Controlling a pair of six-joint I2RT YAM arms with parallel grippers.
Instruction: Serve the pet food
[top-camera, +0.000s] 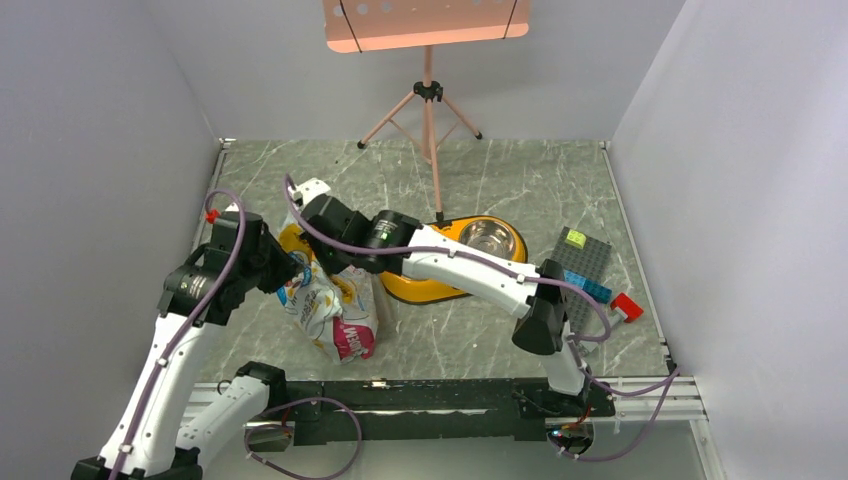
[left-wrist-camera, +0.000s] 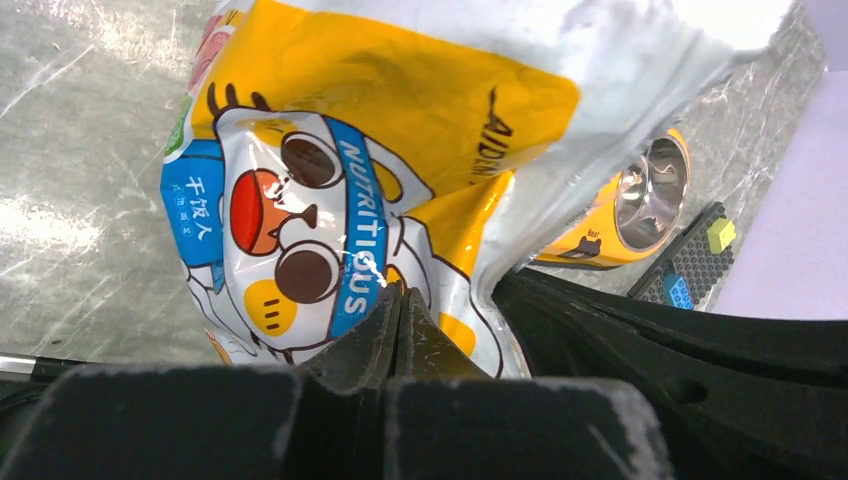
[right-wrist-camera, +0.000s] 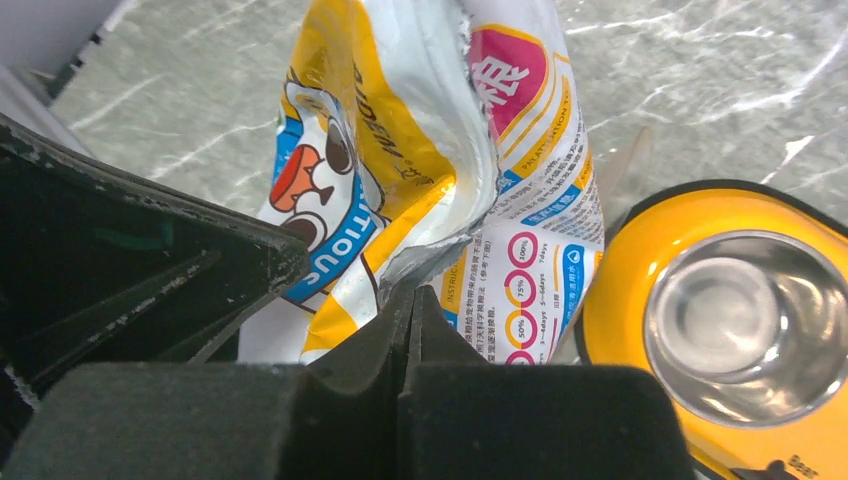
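Note:
A crinkly white-and-yellow pet food bag (top-camera: 332, 312) with a cartoon animal and a magenta bottom band stands just left of the yellow feeder (top-camera: 452, 285). My left gripper (left-wrist-camera: 400, 293) is shut on the bag's film (left-wrist-camera: 330, 170) near its top. Pressed in from the other side, my right gripper (right-wrist-camera: 412, 292) is shut on the edge of the bag's torn mouth (right-wrist-camera: 440, 150). In the top view both grippers (top-camera: 298, 268) (top-camera: 320, 262) meet at the bag's upper end. The kibble itself is hidden inside the bag. The steel bowl (right-wrist-camera: 745, 320) shows nothing in it.
A second steel bowl (top-camera: 490, 238) sits at the feeder's far right end. A grey studded baseplate (top-camera: 585, 275) with coloured bricks and a red block (top-camera: 627, 307) lie to the right. A pink tripod stand (top-camera: 428, 95) stands at the back. Grey walls enclose the marble tabletop.

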